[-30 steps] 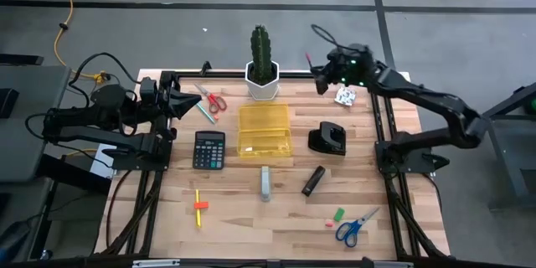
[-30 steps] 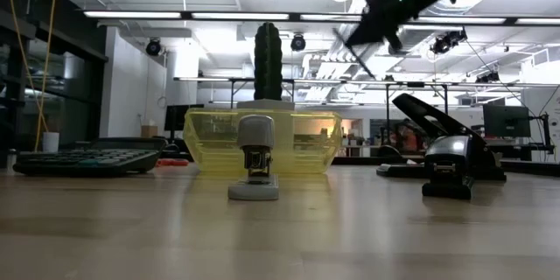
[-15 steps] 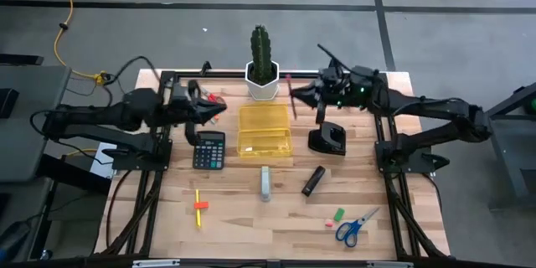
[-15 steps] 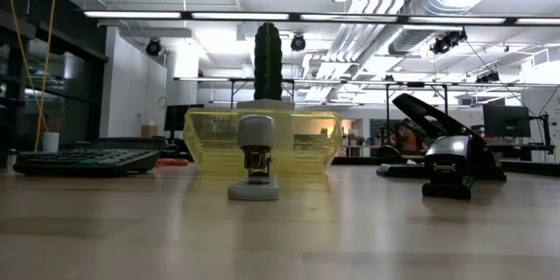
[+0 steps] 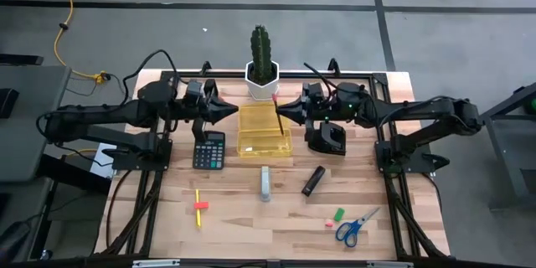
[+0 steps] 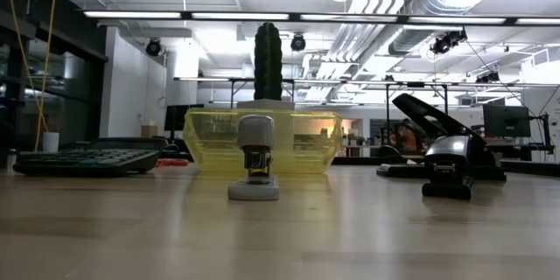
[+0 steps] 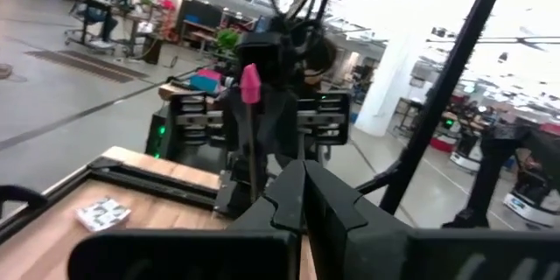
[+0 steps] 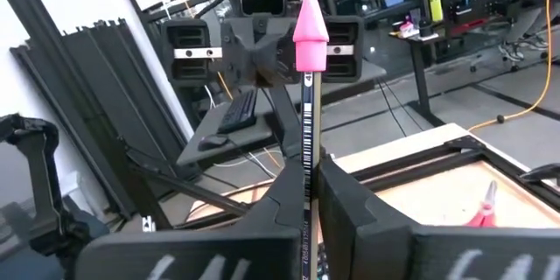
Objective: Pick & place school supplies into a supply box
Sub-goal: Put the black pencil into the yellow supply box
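While you look down on the table, read the scene like this:

Pencil: your right gripper (image 5: 280, 110) is clamped on a dark pencil (image 8: 305, 153) with a pink eraser cap (image 8: 309, 20); it stands upright between the fingers, above the right edge of the supply box.
Supply box: the translucent yellow supply box (image 5: 264, 130) sits mid-table, just in front of the white cactus pot (image 5: 261, 86); you cannot tell from these views what lies inside it.
Right gripper: raised off the table, pointing toward the left arm across the box.
Left gripper: your left gripper (image 5: 230, 110) has its fingers pressed together on nothing, raised above the box's left edge, facing the right one.
Supplies on the table: blue-handled scissors (image 5: 355, 227) near the front right corner, green eraser (image 5: 338, 214) and a small pink eraser (image 5: 330, 224) just beside them, yellow pencil with orange (image 5: 199, 207) front left.
Other things: black calculator (image 5: 208, 150) left of the box, hole punch (image 5: 327, 139) right of it, stapler (image 5: 265, 182) and a black marker (image 5: 313, 180) in front.
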